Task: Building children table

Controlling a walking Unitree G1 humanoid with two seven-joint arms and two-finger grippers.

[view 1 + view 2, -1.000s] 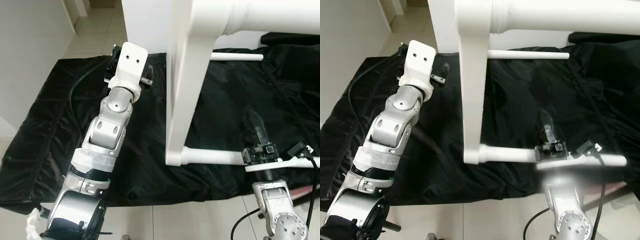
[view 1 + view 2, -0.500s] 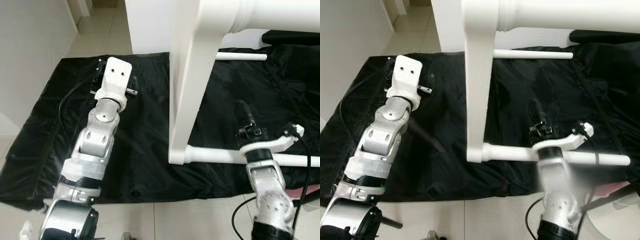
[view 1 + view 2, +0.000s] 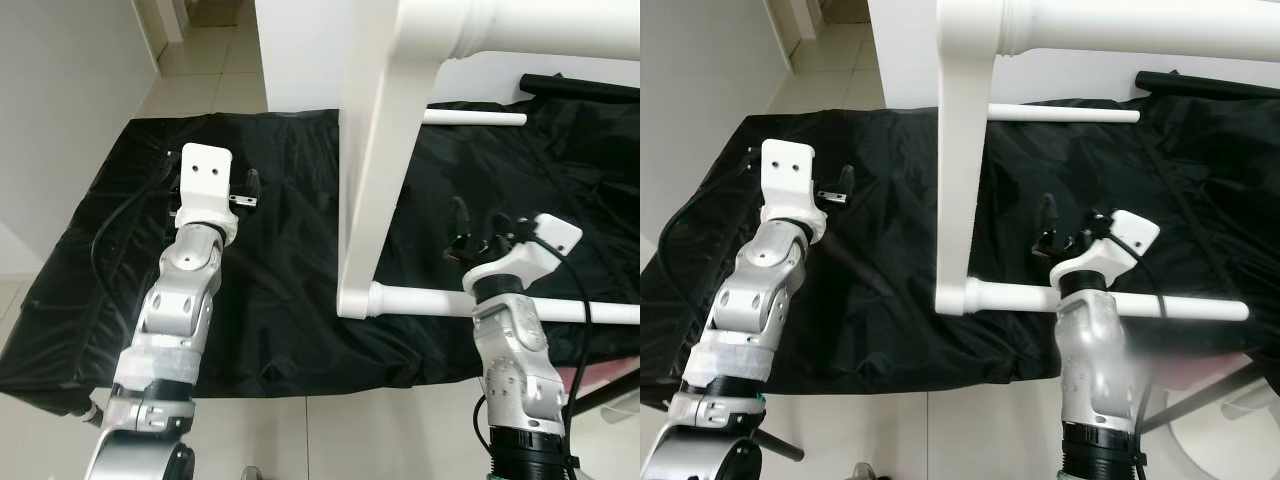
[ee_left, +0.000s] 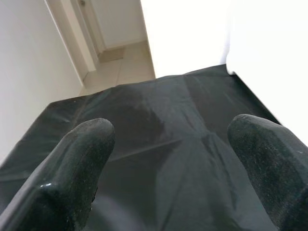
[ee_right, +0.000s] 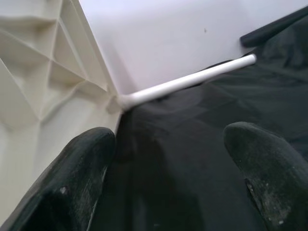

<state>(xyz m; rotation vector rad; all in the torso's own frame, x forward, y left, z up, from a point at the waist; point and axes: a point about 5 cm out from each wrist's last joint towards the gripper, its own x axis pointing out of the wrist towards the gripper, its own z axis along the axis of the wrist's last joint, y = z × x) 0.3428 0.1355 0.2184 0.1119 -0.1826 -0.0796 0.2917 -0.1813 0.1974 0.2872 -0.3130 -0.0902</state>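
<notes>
The white children's table lies on its side on a black sheet (image 3: 290,300). Its top (image 3: 375,170) stands on edge in the middle. One thin leg (image 3: 430,300) runs right along the sheet near me, another leg (image 3: 475,118) lies farther back, and a thick white leg (image 3: 540,30) crosses high overhead. My left gripper (image 4: 171,139) is open over bare sheet, left of the tabletop and apart from it. My right gripper (image 3: 475,232) is open too, hovering just above and beyond the near leg, beside the ribbed underside (image 5: 43,91) of the tabletop, holding nothing.
The sheet covers another table, which stands on a pale tile floor (image 3: 330,440). A white wall (image 3: 60,120) rises on the left, with a doorway behind it. A black roll (image 3: 580,88) lies at the sheet's far right. Cables (image 3: 120,215) trail from both wrists.
The left arm has drawn back toward me. The left gripper moved left, away from the tabletop. The right wrist turned and its gripper shifted left along the near leg.
</notes>
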